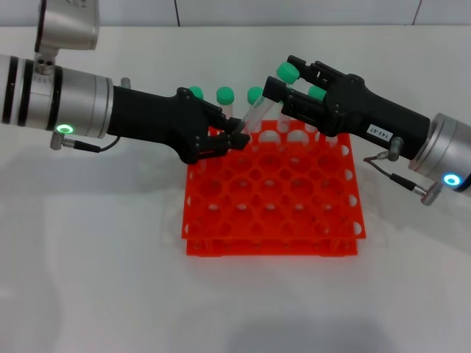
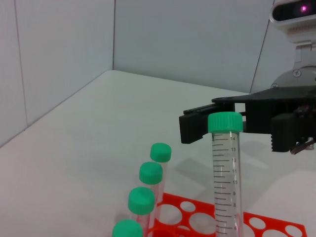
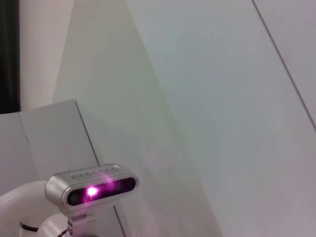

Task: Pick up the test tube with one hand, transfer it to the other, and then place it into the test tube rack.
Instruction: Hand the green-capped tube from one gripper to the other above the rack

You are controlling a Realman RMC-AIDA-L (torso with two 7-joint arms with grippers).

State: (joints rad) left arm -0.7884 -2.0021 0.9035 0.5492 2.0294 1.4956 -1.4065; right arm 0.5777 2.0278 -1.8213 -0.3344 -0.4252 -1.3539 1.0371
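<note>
left gripper [image 1: 237,137] reaches in from 9 o'clock, fingers clamped on the test tube [image 1: 255,112] tilted above the rack [image 1: 272,193] back edge, w/ right gripper [image 1: 274,93] from 3 o'clock, fingers apart round its cap.

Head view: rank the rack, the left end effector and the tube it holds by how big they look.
1. Test tube rack, easily largest.
2. Left end effector, with its black body.
3. Test tube, slimmest; it sits nearer the camera than the rack's far row, yet clearly looks smallest.
</note>
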